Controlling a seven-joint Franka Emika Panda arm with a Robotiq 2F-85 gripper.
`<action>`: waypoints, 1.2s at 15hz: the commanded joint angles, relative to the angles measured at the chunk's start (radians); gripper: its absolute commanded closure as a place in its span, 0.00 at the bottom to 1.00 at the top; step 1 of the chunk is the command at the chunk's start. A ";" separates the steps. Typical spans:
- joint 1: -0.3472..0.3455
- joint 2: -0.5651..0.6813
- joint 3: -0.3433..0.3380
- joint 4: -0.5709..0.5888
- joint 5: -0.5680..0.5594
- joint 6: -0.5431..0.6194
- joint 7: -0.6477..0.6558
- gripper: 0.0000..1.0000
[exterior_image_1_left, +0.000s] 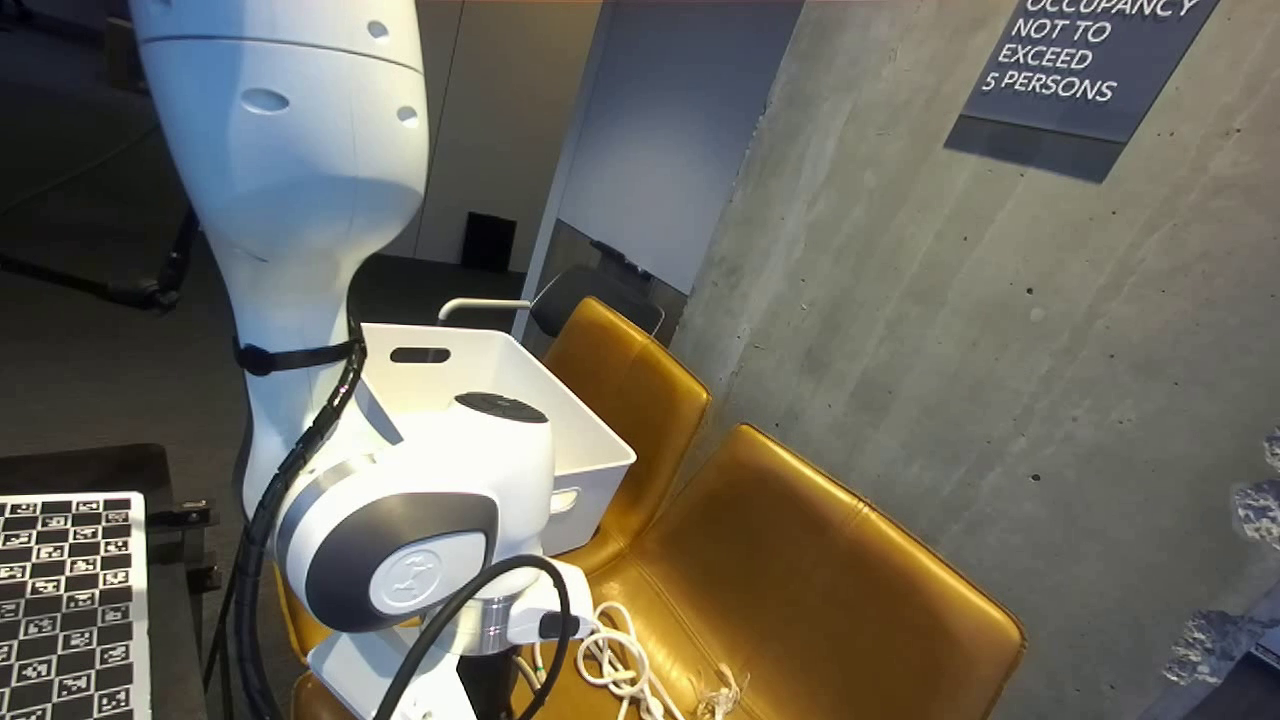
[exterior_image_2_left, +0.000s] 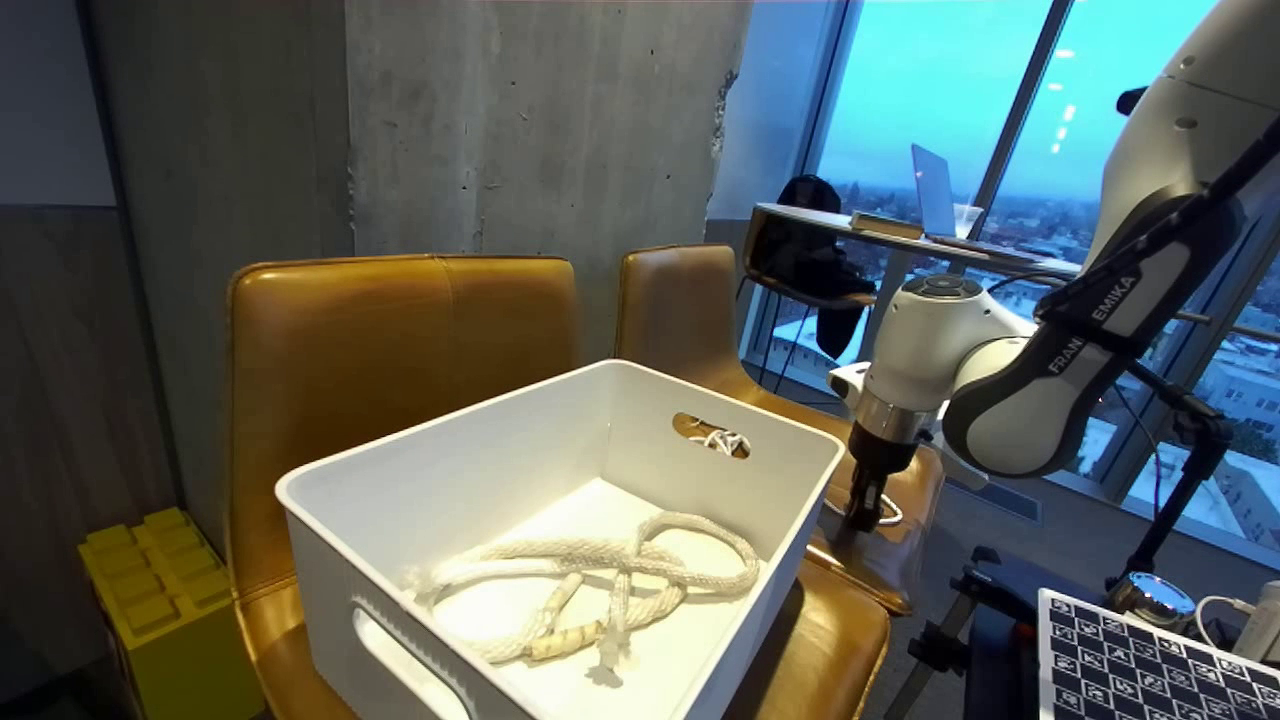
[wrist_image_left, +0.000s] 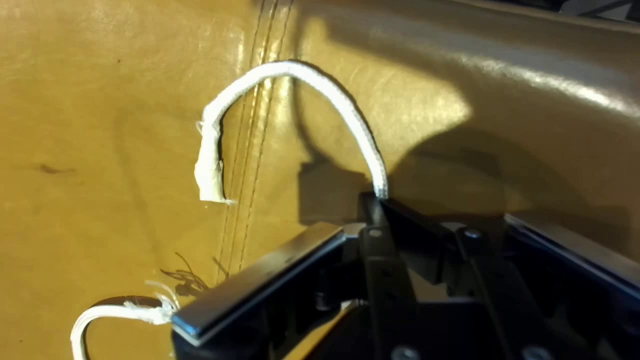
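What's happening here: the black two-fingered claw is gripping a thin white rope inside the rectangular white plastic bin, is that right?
Not inside: an exterior view shows the black two-fingered claw beside the rectangular white plastic bin, over the neighbouring golden-brown leather chair. It does grip the thin white rope, as the wrist view shows.

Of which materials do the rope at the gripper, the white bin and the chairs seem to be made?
Rope: matte textile, perhaps cotton; loose fibres at its end.
White bin: probably plastic, satin-smooth; rounded, moulded-looking corners.
Chairs: glossy leather or imitation; stitched seams and bright highlights.
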 joint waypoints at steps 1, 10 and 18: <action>-0.010 0.020 0.008 0.004 0.022 0.021 -0.017 0.99; -0.006 -0.308 0.060 -0.042 0.054 -0.126 -0.040 0.99; 0.040 -0.594 0.203 -0.030 0.172 -0.326 -0.026 0.99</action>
